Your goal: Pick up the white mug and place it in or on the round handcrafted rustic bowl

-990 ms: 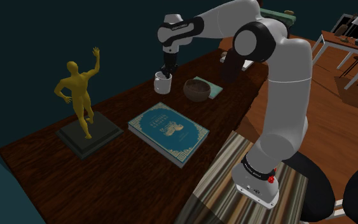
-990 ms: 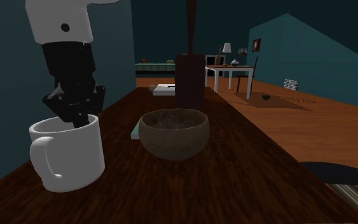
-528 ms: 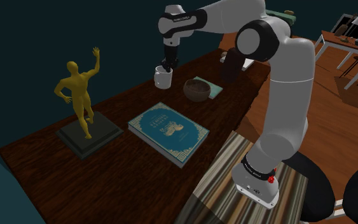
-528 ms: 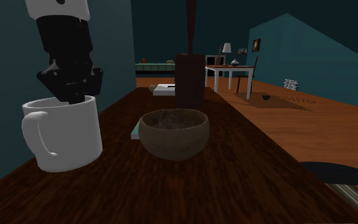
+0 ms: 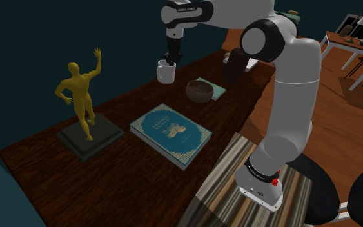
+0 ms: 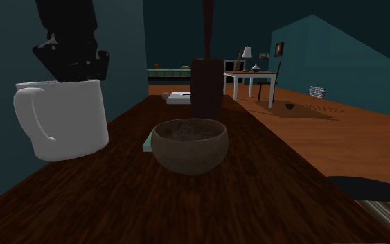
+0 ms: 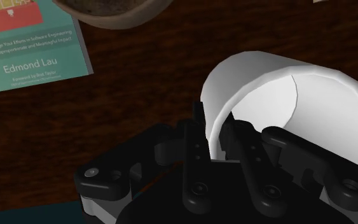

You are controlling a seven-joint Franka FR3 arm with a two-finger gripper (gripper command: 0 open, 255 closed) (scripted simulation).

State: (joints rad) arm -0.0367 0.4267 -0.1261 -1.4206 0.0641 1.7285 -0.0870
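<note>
The gripper (image 6: 72, 68) pinches the mug (image 6: 65, 119) by its rim, one finger inside the wall and one outside. The white mug hangs clear of the table (image 6: 255, 187), slightly tilted, its handle toward the second exterior view's left. The brown bowl (image 6: 190, 145) sits on the table to that view's right, near the mug but apart, with a teal booklet (image 7: 31, 51) just beside it.
</note>
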